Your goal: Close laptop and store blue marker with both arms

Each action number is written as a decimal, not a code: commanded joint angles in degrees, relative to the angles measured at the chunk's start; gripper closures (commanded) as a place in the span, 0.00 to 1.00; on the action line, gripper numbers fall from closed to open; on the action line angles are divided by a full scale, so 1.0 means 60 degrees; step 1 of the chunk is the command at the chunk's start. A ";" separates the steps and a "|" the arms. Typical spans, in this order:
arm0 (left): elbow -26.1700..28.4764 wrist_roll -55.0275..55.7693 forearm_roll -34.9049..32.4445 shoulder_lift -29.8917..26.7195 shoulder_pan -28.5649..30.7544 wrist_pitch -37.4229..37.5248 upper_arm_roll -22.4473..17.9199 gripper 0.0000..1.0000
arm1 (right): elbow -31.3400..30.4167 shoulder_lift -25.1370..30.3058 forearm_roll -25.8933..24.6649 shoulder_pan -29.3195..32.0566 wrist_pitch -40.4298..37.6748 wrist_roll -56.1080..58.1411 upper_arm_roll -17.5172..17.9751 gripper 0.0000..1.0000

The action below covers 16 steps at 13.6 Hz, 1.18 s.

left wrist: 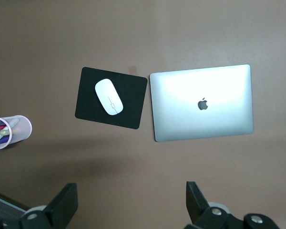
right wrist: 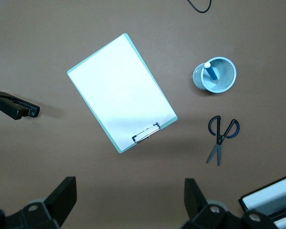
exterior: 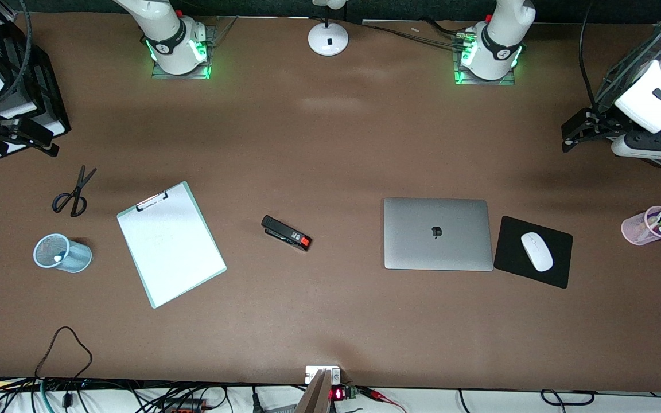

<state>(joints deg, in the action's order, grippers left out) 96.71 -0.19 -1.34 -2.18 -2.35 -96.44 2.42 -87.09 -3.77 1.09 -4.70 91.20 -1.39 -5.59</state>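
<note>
The silver-grey laptop [exterior: 411, 252] lies shut, lid up with the dark apple logo showing, toward the left arm's end of the table; it also shows in the left wrist view [left wrist: 229, 114]. The blue marker [right wrist: 210, 74] stands in a light-blue mesh cup [right wrist: 227, 78], white end up; in the front view only its white end [exterior: 58, 259] shows in the cup [exterior: 72, 255]. My left gripper [left wrist: 132, 198] is open and empty, high over bare table near the laptop. My right gripper [right wrist: 131, 193] is open and empty, high over bare table near the clipboard.
A clipboard with white paper [exterior: 170, 244], a black stapler [exterior: 286, 233] and scissors [exterior: 72, 195] lie toward the right arm's end. A white mouse [exterior: 536, 251] on a black mouse pad [exterior: 514, 229] lies beside the laptop. A pink cup of pens [exterior: 649, 226] stands near the table's end.
</note>
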 commanded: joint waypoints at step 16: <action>-0.0152 -0.0071 0.0120 0.0041 -0.0018 0.0165 -0.0022 0.00 | -0.0365 0.0305 -0.0079 -0.0008 0.0048 -0.0163 0.0023 0.00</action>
<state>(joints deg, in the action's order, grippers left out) 96.71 -0.19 -1.34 -2.07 -2.35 -96.43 2.42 -87.14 -3.76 1.09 -4.68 91.17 -1.45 -5.60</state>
